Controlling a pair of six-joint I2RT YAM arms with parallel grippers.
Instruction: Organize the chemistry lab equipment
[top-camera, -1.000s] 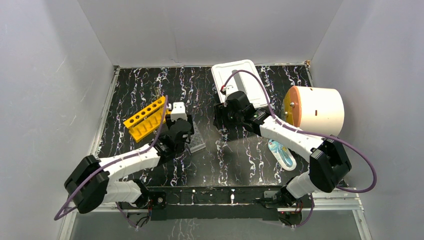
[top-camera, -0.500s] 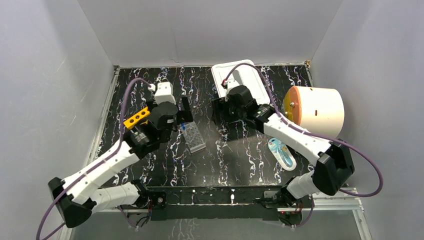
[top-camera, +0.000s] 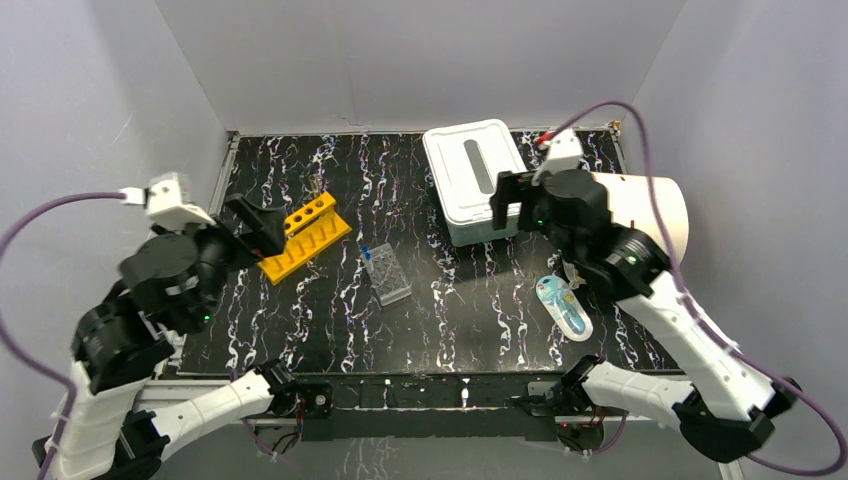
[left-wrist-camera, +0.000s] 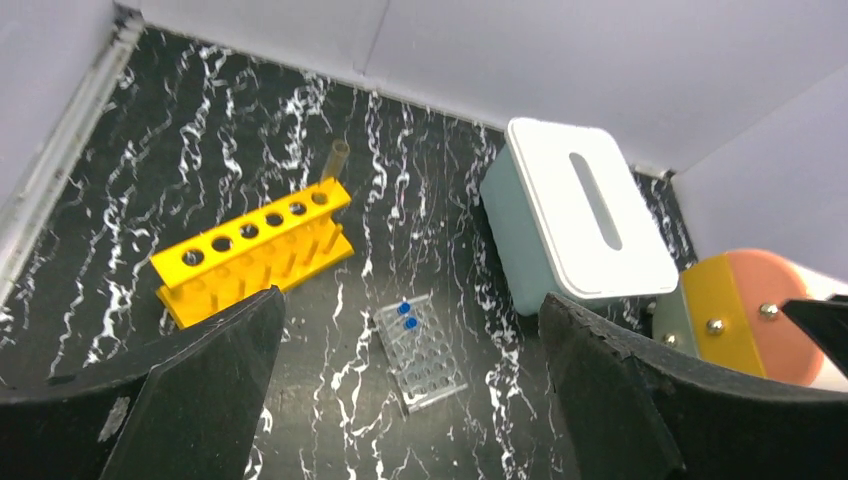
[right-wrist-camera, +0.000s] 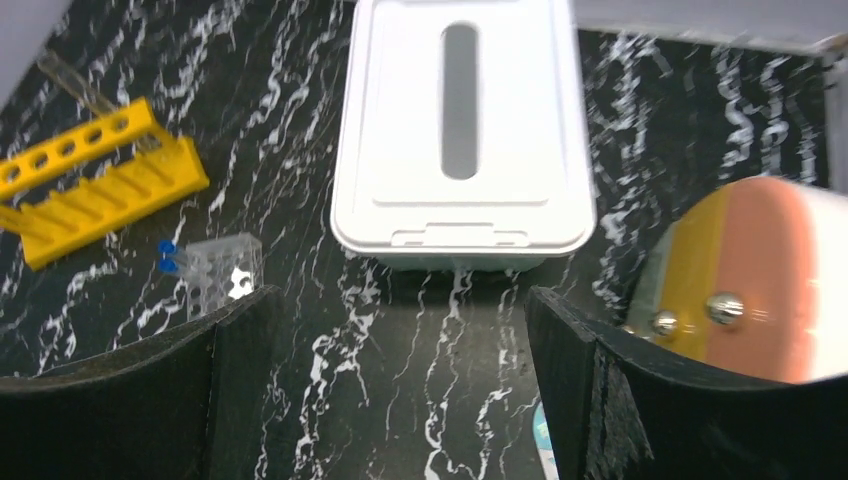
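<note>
The yellow-orange test-tube rack (top-camera: 300, 238) (left-wrist-camera: 250, 250) (right-wrist-camera: 95, 185) lies on the black marbled table, left of centre, with a short amber tube (left-wrist-camera: 335, 160) at its far end. The clear well plate (top-camera: 390, 280) (left-wrist-camera: 425, 355) (right-wrist-camera: 215, 270) sits mid-table, and two blue-capped tubes (left-wrist-camera: 405, 310) (right-wrist-camera: 165, 250) stand in its far end. My left gripper (top-camera: 258, 228) (left-wrist-camera: 410, 300) hangs open high above the table's left side, holding nothing. Up on the right, my right gripper (top-camera: 515, 200) (right-wrist-camera: 400, 295) is also open and empty, by the white box.
A white lidded box (top-camera: 470, 180) (left-wrist-camera: 580, 215) (right-wrist-camera: 460, 130) with a slot in its lid stands at the back centre. A white cylinder with an orange-yellow face (top-camera: 635, 220) lies at the right. A blue packet (top-camera: 563, 307) rests in front of it. Grey walls enclose the table.
Both arms rose and drew away from the table, the left swinging leftward off the well plate, the right moving rightward off the box. Both grippers opened wider.
</note>
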